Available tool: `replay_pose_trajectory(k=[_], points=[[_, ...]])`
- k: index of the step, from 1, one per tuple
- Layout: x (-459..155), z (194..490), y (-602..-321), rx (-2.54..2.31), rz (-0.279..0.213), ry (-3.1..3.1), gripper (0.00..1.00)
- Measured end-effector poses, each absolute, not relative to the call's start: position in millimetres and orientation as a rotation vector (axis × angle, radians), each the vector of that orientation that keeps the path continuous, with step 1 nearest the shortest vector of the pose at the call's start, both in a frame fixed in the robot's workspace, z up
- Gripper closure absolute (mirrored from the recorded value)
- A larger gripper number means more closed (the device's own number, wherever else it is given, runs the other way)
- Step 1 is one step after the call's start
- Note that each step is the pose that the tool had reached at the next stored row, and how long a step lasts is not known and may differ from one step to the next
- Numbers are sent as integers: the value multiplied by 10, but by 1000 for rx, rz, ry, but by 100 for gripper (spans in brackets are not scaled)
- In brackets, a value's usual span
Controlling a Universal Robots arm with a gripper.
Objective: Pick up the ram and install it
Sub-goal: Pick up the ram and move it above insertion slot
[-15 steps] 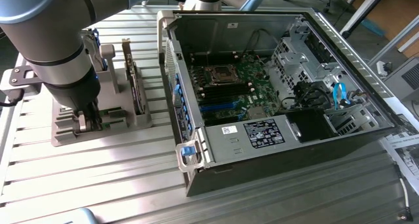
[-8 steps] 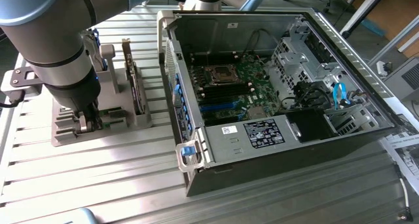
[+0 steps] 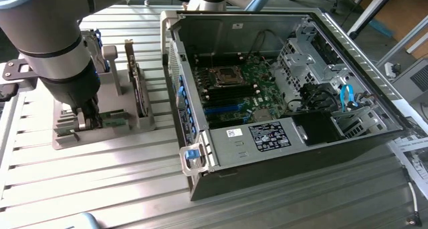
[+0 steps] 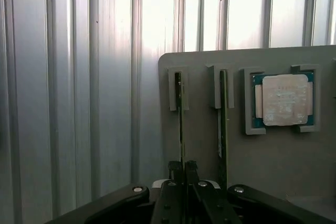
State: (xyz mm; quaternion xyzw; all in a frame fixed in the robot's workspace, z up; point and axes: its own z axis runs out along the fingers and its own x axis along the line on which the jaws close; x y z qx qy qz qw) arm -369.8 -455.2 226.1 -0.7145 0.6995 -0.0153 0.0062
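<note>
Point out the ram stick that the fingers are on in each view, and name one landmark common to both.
Exterior view: the ram stands on edge in the grey holder at the exterior view's left, at the gripper, beside the open computer case.
Wrist view: the ram runs edge-on out from between the fingers, in the slot farther from the processor chip.
Shared landmark: the grey holder.

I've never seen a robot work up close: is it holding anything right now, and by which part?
Yes: its fingers pinch the ram by its upper edge, one on each flat side, while the stick stands in the gray holder.
</note>
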Motion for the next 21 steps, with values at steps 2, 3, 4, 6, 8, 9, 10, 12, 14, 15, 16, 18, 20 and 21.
replay_pose_trajectory(k=[2, 3, 4, 6, 8, 9, 10, 12, 14, 15, 16, 18, 20, 21], points=[[-3698, 2358, -4552, -2236, -48, 2189, 86], [-3698, 2399, -4552, -2236, -48, 2189, 86], [-3698, 2452, -4552, -2236, -48, 2189, 86], [-3698, 2547, -4552, -2236, -48, 2189, 86], [-3698, 2676, -4552, -2236, -48, 2189, 86], [-3698, 2757, -4552, -2236, -48, 2189, 86], [-3698, 2796, -4552, -2236, -48, 2189, 86], [-3698, 2895, -4552, -2236, -48, 2189, 87], [-3698, 2988, -4552, -2236, -48, 2189, 87], [-3698, 3032, -4552, -2236, -48, 2189, 87], [-3698, 3077, -4552, -2236, -48, 2189, 87], [-3698, 3194, -4552, -2236, -48, 2189, 87], [-3698, 3305, -4552, -2236, -48, 2189, 87], [-3698, 3348, -4552, -2236, -48, 2189, 87]])
